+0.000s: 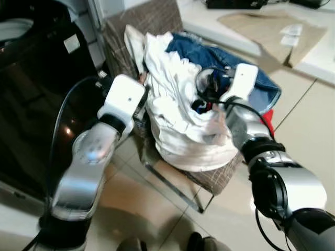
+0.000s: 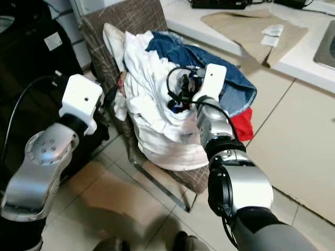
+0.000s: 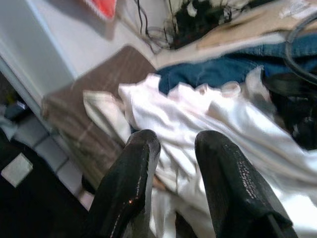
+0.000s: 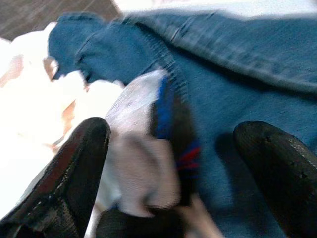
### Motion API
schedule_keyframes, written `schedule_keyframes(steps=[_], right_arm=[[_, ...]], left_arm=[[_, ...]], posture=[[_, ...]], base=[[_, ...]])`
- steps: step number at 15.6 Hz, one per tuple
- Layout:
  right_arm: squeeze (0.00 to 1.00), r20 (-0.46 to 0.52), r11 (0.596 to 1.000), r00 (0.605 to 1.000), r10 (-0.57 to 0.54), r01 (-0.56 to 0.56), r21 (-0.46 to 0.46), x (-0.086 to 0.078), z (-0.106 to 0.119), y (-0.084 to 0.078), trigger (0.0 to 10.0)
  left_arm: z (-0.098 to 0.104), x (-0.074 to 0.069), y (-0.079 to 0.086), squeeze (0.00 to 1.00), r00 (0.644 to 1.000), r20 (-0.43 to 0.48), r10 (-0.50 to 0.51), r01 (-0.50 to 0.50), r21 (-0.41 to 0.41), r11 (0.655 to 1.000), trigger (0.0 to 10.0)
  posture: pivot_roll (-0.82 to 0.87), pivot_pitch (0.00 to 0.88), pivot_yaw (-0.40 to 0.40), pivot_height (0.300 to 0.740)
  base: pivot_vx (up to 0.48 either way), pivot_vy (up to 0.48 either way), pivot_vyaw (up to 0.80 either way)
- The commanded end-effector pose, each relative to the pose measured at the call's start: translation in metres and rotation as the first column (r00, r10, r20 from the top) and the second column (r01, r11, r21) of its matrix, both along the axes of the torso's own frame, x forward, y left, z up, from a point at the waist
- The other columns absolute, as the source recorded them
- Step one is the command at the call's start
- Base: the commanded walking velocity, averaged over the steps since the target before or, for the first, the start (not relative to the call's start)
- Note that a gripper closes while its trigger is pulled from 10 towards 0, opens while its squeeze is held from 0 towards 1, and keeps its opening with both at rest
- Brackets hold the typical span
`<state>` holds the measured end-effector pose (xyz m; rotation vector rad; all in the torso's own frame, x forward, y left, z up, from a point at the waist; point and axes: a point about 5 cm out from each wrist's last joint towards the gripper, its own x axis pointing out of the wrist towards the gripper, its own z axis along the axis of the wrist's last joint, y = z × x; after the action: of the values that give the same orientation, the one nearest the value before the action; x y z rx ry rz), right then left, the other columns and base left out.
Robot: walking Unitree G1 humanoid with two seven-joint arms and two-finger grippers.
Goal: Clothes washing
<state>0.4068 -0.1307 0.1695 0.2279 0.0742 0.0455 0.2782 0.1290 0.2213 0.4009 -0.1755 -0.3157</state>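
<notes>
Laundry pile (image 1: 180, 117) on chair (image 1: 154, 21), under spread right pincer (image 4: 178, 163).

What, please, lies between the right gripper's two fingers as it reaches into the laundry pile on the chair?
In the right wrist view, a small grey garment with dark blue and red trim lies between the open fingers, resting on the blue jeans.

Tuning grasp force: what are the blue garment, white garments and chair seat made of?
Blue garment: likely denim, matte, with stitched seams. White garments: soft thin fabric, probably cotton, heavily creased. Brown checked chair: woven upholstery on a shiny metal frame, by the look.
</notes>
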Motion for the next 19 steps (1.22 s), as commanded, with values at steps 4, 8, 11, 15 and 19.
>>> schedule_keyframes(steps=[4,8,11,15,19], right_arm=[[0.00,-0.100,0.982,0.995,-0.002,0.021,0.187,-0.002,-0.011,0.012,10.0],[0.00,-0.147,0.982,0.989,-0.004,0.031,0.184,-0.007,-0.023,0.027,10.0],[0.00,-0.151,0.985,0.989,-0.003,0.029,0.171,-0.009,-0.026,0.028,10.0],[0.00,-0.138,0.989,0.990,-0.026,0.046,0.144,-0.006,-0.020,0.023,0.0],[0.00,-0.089,0.998,0.996,-0.021,0.026,0.053,-0.004,-0.012,0.021,0.0]], left_arm=[[0.008,-0.019,0.011,0.00,0.999,-0.033,0.013,-0.013,-0.003,1.000,10.0],[0.010,-0.025,0.018,0.00,0.998,-0.033,0.057,-0.056,0.010,0.998,10.0],[0.012,-0.025,0.019,0.00,0.997,-0.035,0.066,-0.066,0.012,0.998,10.0],[0.013,-0.024,0.018,0.00,0.997,-0.038,0.064,-0.063,0.017,0.998,10.0],[0.015,-0.021,0.017,0.00,0.997,-0.027,0.069,-0.069,0.018,0.997,10.0]], posture=[[0.30,0.203,-0.003,0.740],[0.30,0.202,-0.024,0.740],[0.30,0.203,-0.022,0.740],[0.29,0.205,-0.019,0.740],[0.28,0.205,-0.030,0.740]], base=[[0.000,0.000,0.00],[0.000,0.000,0.00],[0.000,0.000,0.00],[0.000,0.000,0.00],[0.000,0.000,0.00]])
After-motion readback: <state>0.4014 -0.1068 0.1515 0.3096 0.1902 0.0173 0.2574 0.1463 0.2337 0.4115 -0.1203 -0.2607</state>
